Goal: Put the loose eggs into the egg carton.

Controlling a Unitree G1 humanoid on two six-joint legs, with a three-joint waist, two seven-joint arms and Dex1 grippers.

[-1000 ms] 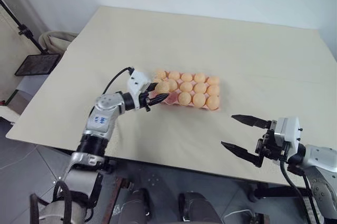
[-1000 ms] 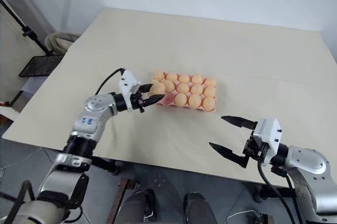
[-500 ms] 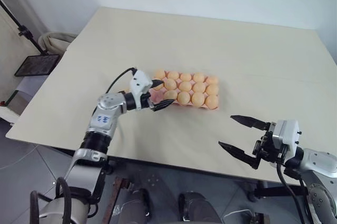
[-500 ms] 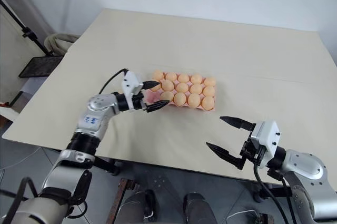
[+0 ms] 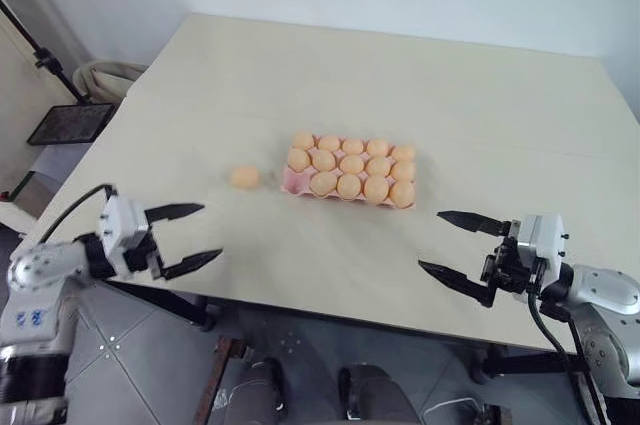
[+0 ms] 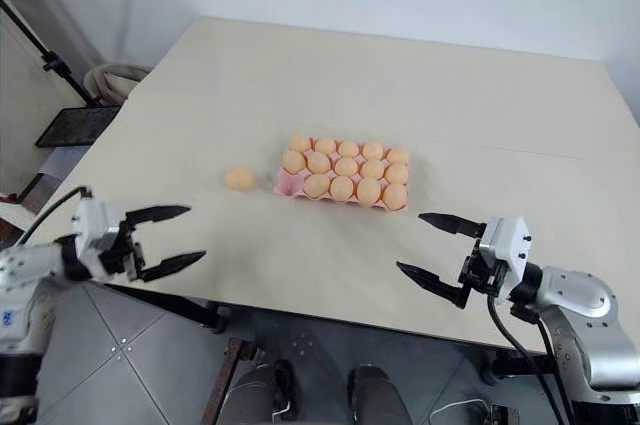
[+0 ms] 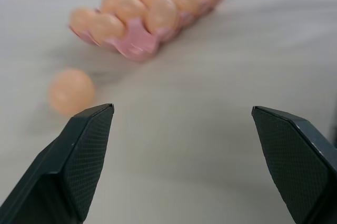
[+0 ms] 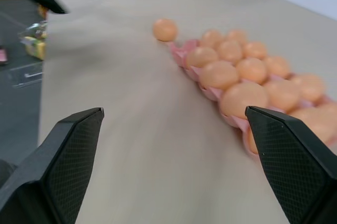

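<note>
The pink egg carton [image 5: 291,181] lies mid-table with several pale orange eggs in its cups; its near-left corner cup is bare pink. One loose egg [image 5: 244,177] rests on the table just left of that corner, apart from the carton. My left gripper [image 5: 208,232] hangs open and empty at the table's near-left edge, well short of the egg. In the left wrist view the egg [image 7: 71,91] lies ahead of the left finger, with the carton [image 7: 131,47] beyond it. My right gripper [image 5: 432,240] is open and empty near the front edge, right of the carton.
The beige table [image 5: 400,75] stretches far behind the carton. Its front edge runs just below both grippers. A black stand with a dark tray [image 5: 68,121] and a rounded pale object [image 5: 100,75] sit off the table's left side.
My left gripper opened, let go of the egg at the carton's near-left corner and pulled back left to the table edge. The egg now sits in the carton beside the empty corner cup. The right gripper stayed put.
</note>
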